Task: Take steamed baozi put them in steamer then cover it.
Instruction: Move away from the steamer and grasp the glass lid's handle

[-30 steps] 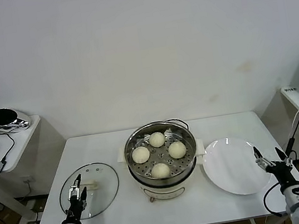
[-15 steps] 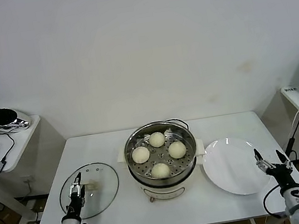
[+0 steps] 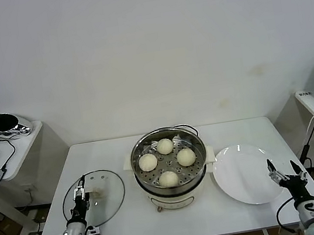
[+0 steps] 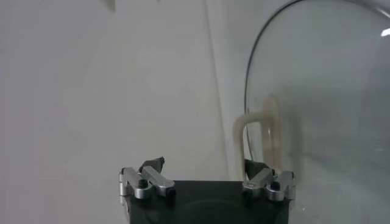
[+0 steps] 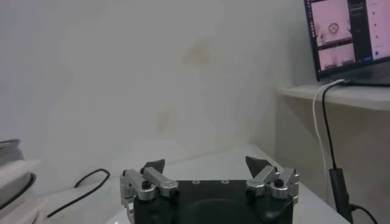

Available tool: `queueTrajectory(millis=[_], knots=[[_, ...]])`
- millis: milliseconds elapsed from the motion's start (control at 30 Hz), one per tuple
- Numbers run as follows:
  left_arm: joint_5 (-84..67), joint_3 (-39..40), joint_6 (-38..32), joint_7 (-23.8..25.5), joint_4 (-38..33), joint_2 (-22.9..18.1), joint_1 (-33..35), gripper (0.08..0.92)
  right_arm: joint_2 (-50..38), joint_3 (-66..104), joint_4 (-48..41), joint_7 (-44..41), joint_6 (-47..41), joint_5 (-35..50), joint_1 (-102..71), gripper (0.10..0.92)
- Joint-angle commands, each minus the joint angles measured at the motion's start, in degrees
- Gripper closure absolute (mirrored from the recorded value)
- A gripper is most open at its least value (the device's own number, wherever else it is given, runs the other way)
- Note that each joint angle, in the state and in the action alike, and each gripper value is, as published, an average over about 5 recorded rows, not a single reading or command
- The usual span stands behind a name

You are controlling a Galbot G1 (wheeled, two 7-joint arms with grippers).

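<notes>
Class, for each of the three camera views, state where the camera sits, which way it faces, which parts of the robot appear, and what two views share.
Head view: high on the robot, facing forward and down at the white table; shows the open left gripper, the open right gripper, and four cream-white buns in the shiny steel steamer.
Left wrist view: on the left arm, facing the round clear glass lid; its open left gripper shows.
Right wrist view: on the right arm, facing the wall and a monitor; its open right gripper shows.
Shared: head and left wrist views both show the lid.
</notes>
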Motion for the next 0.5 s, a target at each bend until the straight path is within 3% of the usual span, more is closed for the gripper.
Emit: queueTrajectory(millis=[33, 500], knots=[[-0.2, 0.5, 0.3, -0.4, 2.1, -0.4, -2.0, 0.177, 0.4, -0.2, 0.5, -0.1, 0.2, -0.8, -0.4, 0.203], [-1.4, 1.4, 0.3, -2.0, 6.2, -0.9, -4.3, 0.177, 0.9, -0.2, 1.2, -0.1, 0.1, -1.4, -0.8, 0.203]])
